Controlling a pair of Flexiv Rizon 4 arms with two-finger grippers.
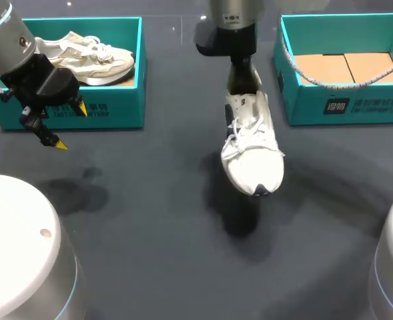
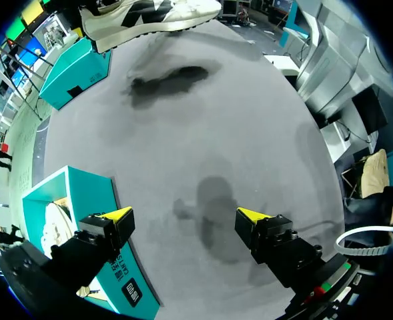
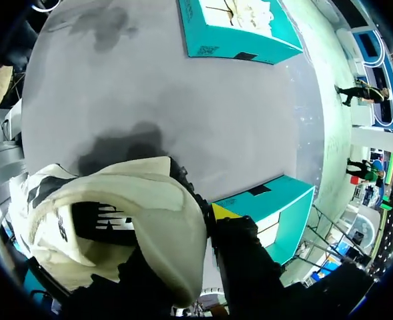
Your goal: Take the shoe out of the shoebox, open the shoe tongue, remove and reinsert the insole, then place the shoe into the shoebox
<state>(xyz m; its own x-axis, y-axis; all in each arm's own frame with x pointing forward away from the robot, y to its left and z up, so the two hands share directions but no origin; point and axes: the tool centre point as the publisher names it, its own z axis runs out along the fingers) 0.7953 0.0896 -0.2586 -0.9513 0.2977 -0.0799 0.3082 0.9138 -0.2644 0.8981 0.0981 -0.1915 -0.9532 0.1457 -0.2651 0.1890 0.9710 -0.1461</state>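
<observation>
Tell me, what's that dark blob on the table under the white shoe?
Head view: it's the shadow of the shoe, which the right claw holds above the table. Left wrist view: the same shadow lies apart from the shoe, plus a fainter patch ahead of the left claw. Right wrist view: the shoe looks bulged.

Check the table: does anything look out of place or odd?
Only the white lace-up sneaker: it hangs above the dark grey table, held at its heel by the right gripper, its shadow apart beneath it.
</observation>
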